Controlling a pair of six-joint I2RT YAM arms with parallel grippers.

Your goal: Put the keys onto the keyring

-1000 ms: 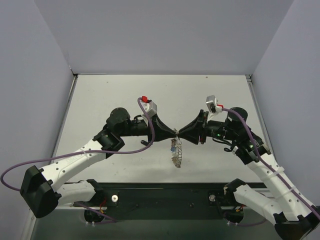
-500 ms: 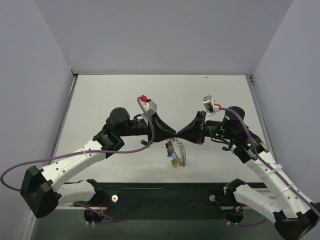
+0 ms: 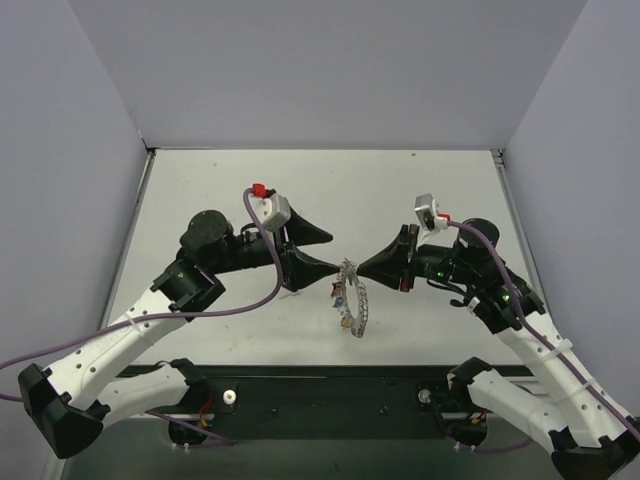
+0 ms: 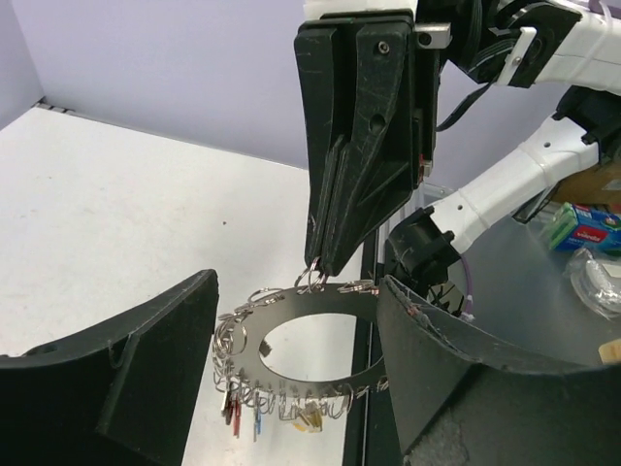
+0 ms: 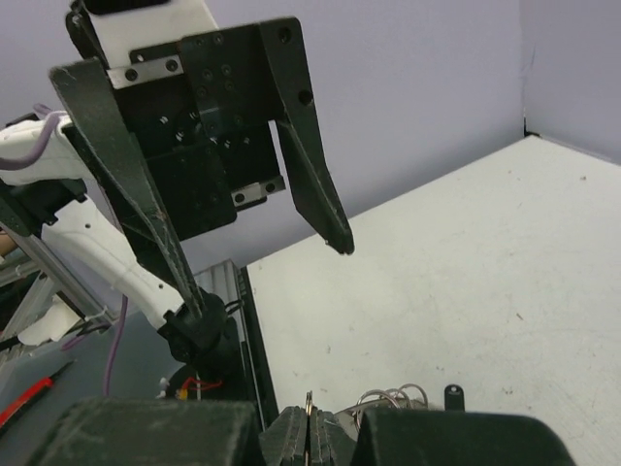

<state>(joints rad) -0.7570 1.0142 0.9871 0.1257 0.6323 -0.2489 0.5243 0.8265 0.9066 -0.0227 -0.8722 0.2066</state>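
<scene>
The keyring [image 3: 353, 300] hangs in the air between the two arms, above the table [image 3: 430, 190] and clear of it. In the left wrist view its plane is tilted, with the central hole open. Several keys [image 4: 254, 419] with red, blue and yellow heads dangle from small loops on its near-left rim.

The right gripper [image 4: 323, 270] comes down on the far rim with its jaws pinched together on it. It alone carries the ring. The left gripper [image 3: 332, 257] faces it from the other side, jaws spread wide and holding nothing. The ring sits just in front of that gap and touches neither finger.

Step in hand, as judged: the visible keys are threaded on, and the ring is held up by one arm. Whether every key is on cannot be told.

The next move probably requires a steady right grip, because the ring hangs from one small point and can swing. If the left jaws are to take the ring, align them with the bare rim, away from the keys.
</scene>
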